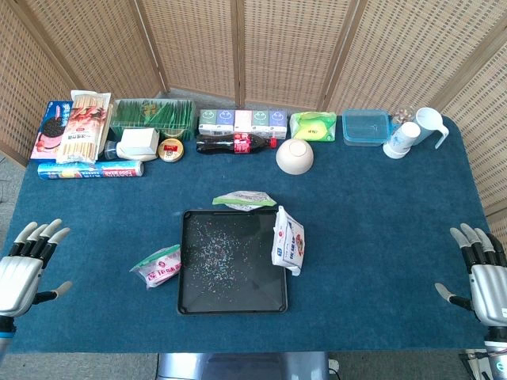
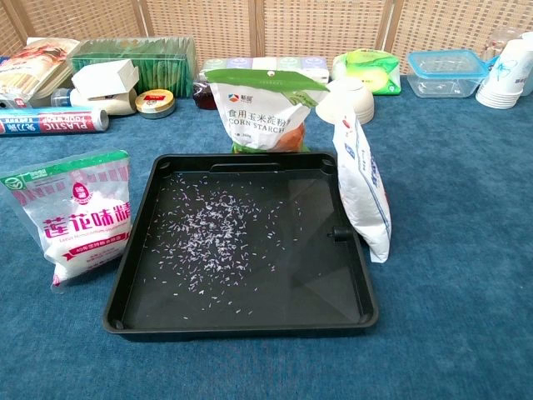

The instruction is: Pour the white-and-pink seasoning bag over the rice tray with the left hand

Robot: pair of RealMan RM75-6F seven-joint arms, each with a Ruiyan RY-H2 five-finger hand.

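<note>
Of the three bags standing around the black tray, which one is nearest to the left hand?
The white-and-pink seasoning bag, at the tray's left edge. The corn starch bag stands behind the tray, the blue-and-white bag at its right.

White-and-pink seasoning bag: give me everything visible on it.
The white-and-pink seasoning bag is a soft plastic pouch, white with pink print, Chinese lettering and a green band along the top. It stands upright on the blue tablecloth, just left of the black rice tray, leaning slightly, close to the tray's rim or touching it. It looks sealed and only partly full. Neither hand touches it; the left hand hovers open at the table's left edge.
</note>
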